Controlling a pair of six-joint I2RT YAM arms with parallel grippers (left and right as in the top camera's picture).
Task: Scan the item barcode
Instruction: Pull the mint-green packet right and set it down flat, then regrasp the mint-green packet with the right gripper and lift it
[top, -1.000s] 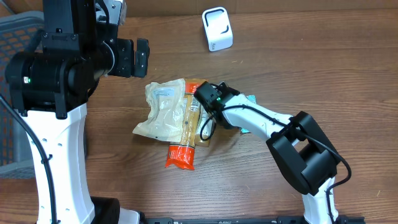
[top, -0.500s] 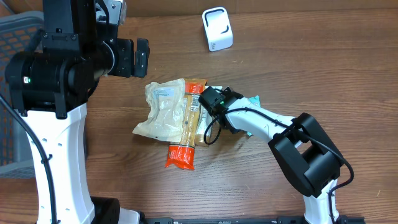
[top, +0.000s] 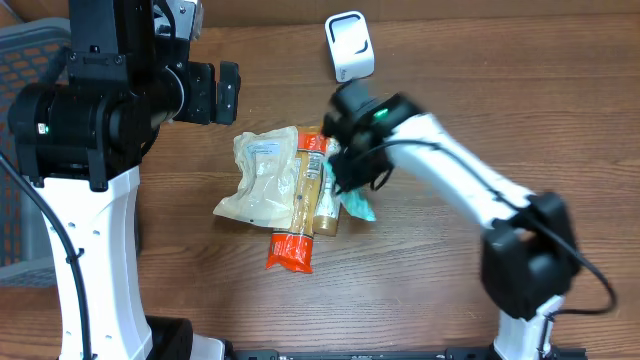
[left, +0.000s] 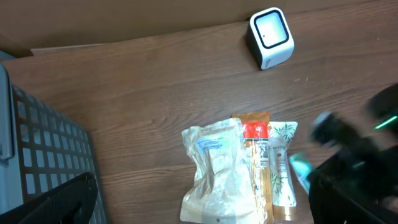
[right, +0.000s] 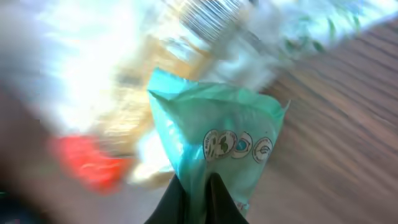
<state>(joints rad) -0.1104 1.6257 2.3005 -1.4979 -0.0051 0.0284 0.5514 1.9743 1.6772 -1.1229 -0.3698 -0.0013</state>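
Observation:
My right gripper is shut on a teal-green packet, pinching its edge between both fingers; the packet hangs just above the pile's right side. The right wrist view is blurred. On the table lie a clear pouch, a long orange-and-red packet and a cream tube with leaf print. At the back of the table stands the white scanner, also in the left wrist view. My left gripper hangs open above the table's left, holding nothing.
A grey mesh basket stands at the left edge, its wall close to my left gripper. Bare wooden table spreads to the right of the scanner and pile.
The right gripper shut on the teal packet beside the pile, and the arm swung up and toward the scanner with it. The left arm stayed still.

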